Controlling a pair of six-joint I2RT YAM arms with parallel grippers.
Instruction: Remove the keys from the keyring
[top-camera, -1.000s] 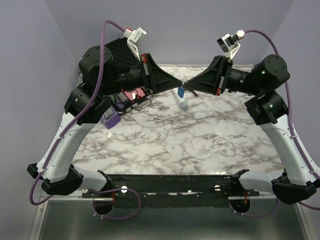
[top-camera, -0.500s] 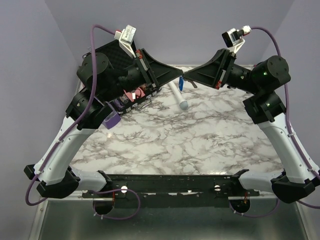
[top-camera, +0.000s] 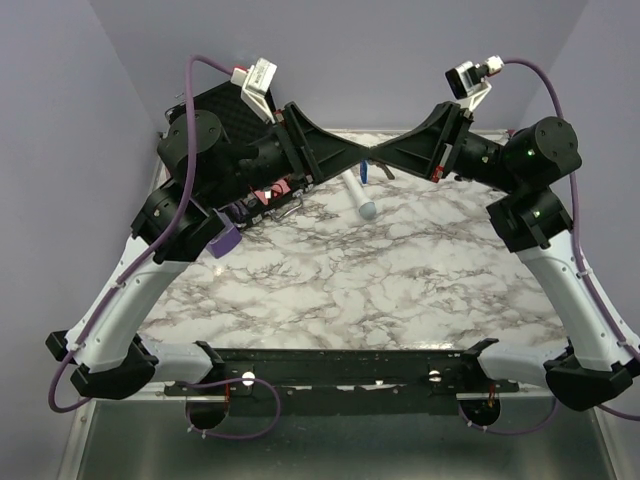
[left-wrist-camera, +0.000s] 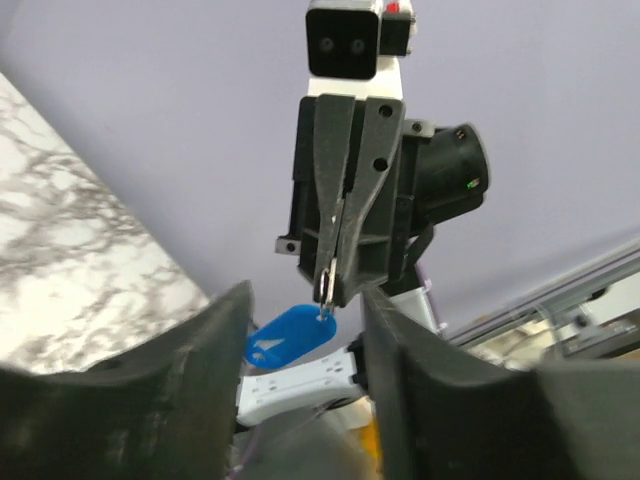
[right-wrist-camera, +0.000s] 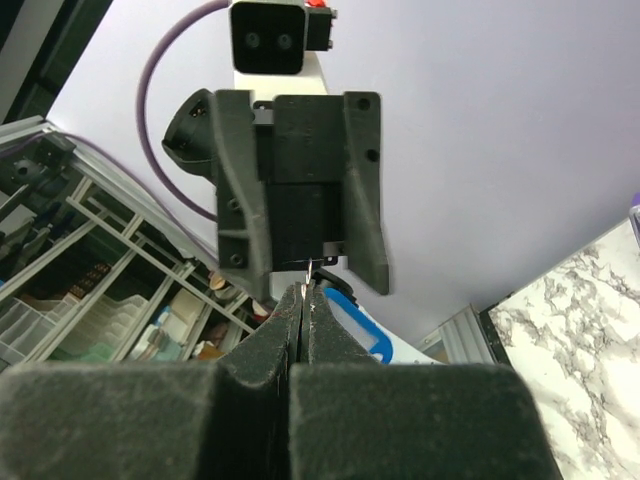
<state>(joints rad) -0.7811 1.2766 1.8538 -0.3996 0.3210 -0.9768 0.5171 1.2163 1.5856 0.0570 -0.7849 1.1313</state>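
The right hand (right-wrist-camera: 304, 300) is seen pinched shut on the keys (left-wrist-camera: 325, 291), with the blue keyring (left-wrist-camera: 290, 336) hanging just beneath its tips. The left hand (top-camera: 357, 160), spread wide, is set directly opposite, straddling them.

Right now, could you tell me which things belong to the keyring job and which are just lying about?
Job: blue keyring, silver key, right gripper pinching it, left gripper open.
Lying about: white wand, purple metronome, pink item.
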